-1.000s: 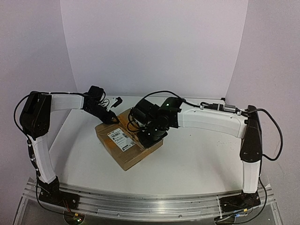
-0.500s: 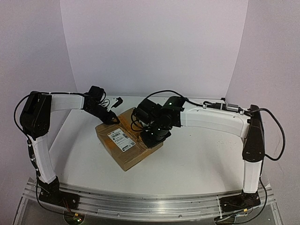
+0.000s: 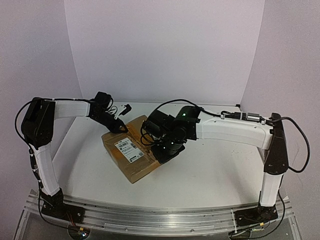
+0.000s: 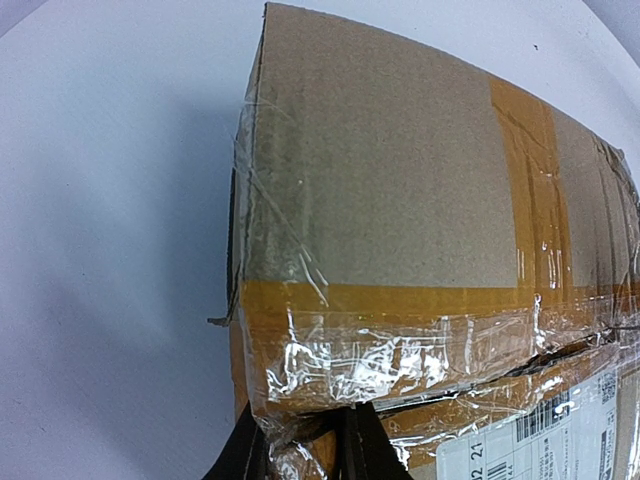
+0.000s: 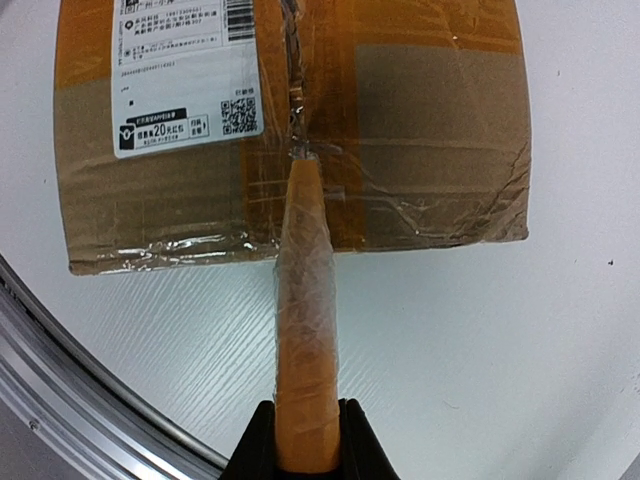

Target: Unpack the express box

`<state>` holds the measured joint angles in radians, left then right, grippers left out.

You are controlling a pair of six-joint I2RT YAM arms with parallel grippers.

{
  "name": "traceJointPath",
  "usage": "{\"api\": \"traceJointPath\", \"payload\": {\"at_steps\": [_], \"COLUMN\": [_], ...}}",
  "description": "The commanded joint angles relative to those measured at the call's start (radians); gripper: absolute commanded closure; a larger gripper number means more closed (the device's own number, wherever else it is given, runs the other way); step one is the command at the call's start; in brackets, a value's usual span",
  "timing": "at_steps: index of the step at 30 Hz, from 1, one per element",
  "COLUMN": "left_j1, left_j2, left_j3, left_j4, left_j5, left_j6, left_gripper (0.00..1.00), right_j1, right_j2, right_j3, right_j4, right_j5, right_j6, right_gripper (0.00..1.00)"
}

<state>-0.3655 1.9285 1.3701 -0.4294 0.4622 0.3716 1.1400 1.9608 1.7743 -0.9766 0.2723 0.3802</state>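
Note:
The express box (image 3: 137, 167), brown cardboard with tan and clear tape and a white barcode label (image 3: 129, 149), lies on the white table left of centre. My left gripper (image 3: 121, 128) is at the middle of its far left edge. In the left wrist view the fingers (image 4: 365, 445) are closed on the taped end of the box's seam. My right gripper (image 3: 167, 152) is over the box's right side. In the right wrist view it (image 5: 305, 440) is shut on a tan tape strip (image 5: 305, 330), stretched taut from the centre seam of the box (image 5: 420, 130).
An aluminium rail (image 3: 150, 217) runs along the table's near edge and shows in the right wrist view (image 5: 60, 370). Pale backdrop walls close the back and sides. Bare white table (image 3: 215, 170) lies right of the box.
My right arm has drawn right and toward the near edge, pulling the tape strip away from the box. The left arm and the box have stayed put.

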Motion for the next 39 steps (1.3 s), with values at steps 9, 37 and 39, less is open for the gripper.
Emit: {"api": "traceJointPath", "payload": {"at_steps": [9, 37, 39], "left_j1": [-0.001, 0.044, 0.046], "left_j2": [0.0, -0.014, -0.02], "left_j3": [-0.013, -0.051, -0.064], "left_j4": [-0.011, -0.004, -0.006], "left_j5": [-0.117, -0.195, -0.195], "left_j6": [0.089, 0.041, 0.03], "left_gripper": [1.0, 1.0, 1.0], "right_j1": [0.028, 0.076, 0.075], "right_j2": [-0.001, -0.219, -0.232], "right_j3": [0.055, -0.239, -0.246], "right_j4": [-0.06, -0.361, -0.362], "right_j5": [-0.045, -0.184, -0.178], "right_j6": [-0.034, 0.268, 0.28], "right_gripper": [1.0, 1.0, 1.0]}}
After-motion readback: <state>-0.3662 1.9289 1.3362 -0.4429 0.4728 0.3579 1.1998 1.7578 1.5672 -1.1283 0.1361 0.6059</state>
